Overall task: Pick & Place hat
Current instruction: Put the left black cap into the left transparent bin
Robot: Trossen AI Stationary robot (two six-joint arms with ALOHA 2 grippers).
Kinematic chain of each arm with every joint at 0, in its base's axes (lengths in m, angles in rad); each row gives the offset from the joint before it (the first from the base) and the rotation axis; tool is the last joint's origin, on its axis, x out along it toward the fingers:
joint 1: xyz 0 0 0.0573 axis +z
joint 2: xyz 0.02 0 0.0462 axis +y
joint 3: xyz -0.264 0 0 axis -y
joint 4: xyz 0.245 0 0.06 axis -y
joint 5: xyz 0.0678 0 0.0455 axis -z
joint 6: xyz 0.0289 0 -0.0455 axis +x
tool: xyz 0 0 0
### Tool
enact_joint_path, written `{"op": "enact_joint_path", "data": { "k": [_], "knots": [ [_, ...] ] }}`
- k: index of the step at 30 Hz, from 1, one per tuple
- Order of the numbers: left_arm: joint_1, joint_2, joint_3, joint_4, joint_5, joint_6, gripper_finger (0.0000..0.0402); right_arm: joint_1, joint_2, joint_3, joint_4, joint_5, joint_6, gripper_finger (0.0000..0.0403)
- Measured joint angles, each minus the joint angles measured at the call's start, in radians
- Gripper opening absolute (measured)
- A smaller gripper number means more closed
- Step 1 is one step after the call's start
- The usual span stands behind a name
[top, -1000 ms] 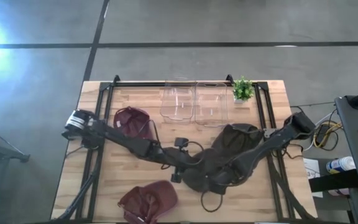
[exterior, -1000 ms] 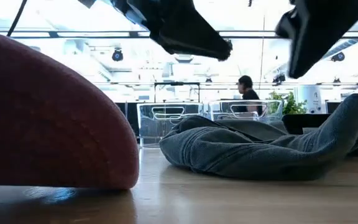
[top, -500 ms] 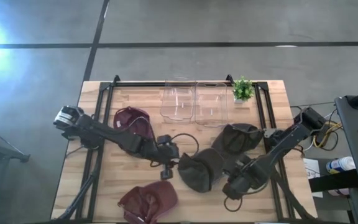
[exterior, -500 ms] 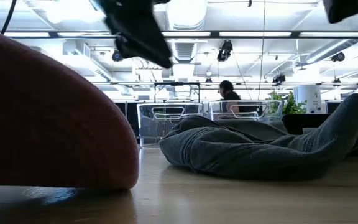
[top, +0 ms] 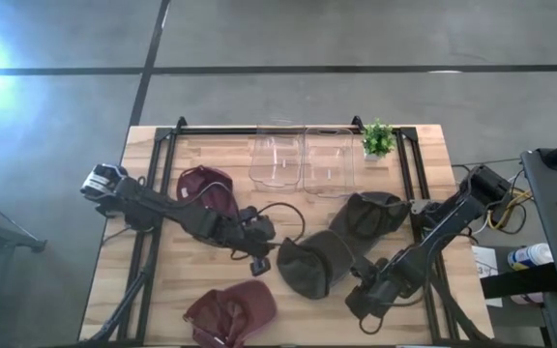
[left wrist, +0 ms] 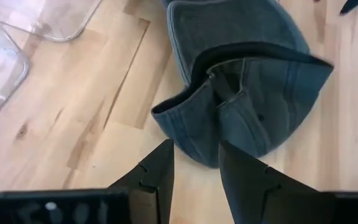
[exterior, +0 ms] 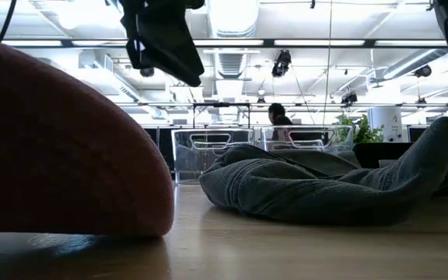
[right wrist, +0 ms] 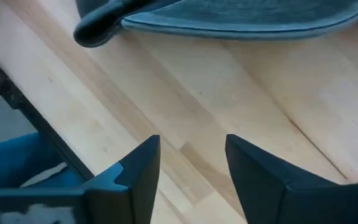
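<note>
1. High view: left gripper [top: 256, 261] just beside the crumpled grey hat [top: 314, 263], which lies mid-table. Right gripper [top: 361, 304] near the hat's other side, close to the table's front edge. Second grey hat [top: 370, 215] touching or overlapping the first. Risk: catching both in one grab, or dragging one along with the other.
2. Same view: clear bins [top: 303, 159] at the back, well apart from the hat. Risk: loose fabric slipping out over a long carry, or the brim snagging on a bin rim.
3. Low view: grey hat [exterior: 325, 187] slumped flat on the wood, maroon hat [exterior: 53, 155] filling the foreground, left arm [exterior: 162, 39] overhead. Risk: little height to bite on, so pinching one thin fold only.
4. Left wrist view: left gripper [left wrist: 196, 152] moderately parted and holding nothing, the hat's [left wrist: 247, 93] folded edge right ahead. Risk: closing too shallow and nipping only the rim.
5. Right wrist view: right gripper [right wrist: 191, 143] spread apart and empty over bare wood [right wrist: 185, 81], the hat brim [right wrist: 229, 18] ahead but not between the fingers. Risk: closing here on nothing, or nudging the brim away on approach.
</note>
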State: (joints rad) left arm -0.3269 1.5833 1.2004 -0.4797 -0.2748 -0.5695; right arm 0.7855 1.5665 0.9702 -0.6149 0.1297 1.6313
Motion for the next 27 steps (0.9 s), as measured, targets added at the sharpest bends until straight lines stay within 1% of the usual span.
{"op": "enact_joint_path", "data": {
  "k": [4,9,12,14,16,18,21,24,27],
  "knots": [
    [-0.002,0.000,0.008,0.000,0.000,-0.049,0.0119,-0.002,0.000,-0.019,0.023,0.000,0.013,0.0194],
    [-0.002,0.000,0.008,0.001,-0.001,-0.095,0.0119,-0.002,0.000,-0.040,0.064,-0.001,0.045,0.0192],
    [-0.002,0.000,0.008,0.000,-0.004,-0.112,0.0119,-0.002,0.000,-0.041,0.072,-0.001,0.042,0.0192],
    [-0.002,0.000,0.008,0.000,-0.004,-0.124,0.0119,-0.002,0.000,-0.036,0.072,0.000,0.009,0.0192],
    [-0.002,0.000,0.008,0.000,0.004,-0.152,0.0119,0.001,0.000,-0.017,0.072,0.000,-0.079,0.0190],
    [-0.002,0.000,0.006,-0.004,0.048,-0.155,0.0119,0.003,0.000,0.009,0.073,0.001,-0.208,0.0188],
    [-0.005,0.000,-0.007,-0.003,0.105,-0.100,0.0119,0.007,0.000,0.037,0.071,0.001,-0.443,0.0183],
    [-0.016,0.000,-0.028,0.000,0.116,-0.043,0.0119,0.007,0.000,0.058,0.070,0.000,-0.686,0.0176],
    [-0.034,0.000,-0.047,-0.001,0.116,0.037,0.0119,0.007,0.000,0.073,0.049,0.001,-0.846,0.0166]
  ]
}}
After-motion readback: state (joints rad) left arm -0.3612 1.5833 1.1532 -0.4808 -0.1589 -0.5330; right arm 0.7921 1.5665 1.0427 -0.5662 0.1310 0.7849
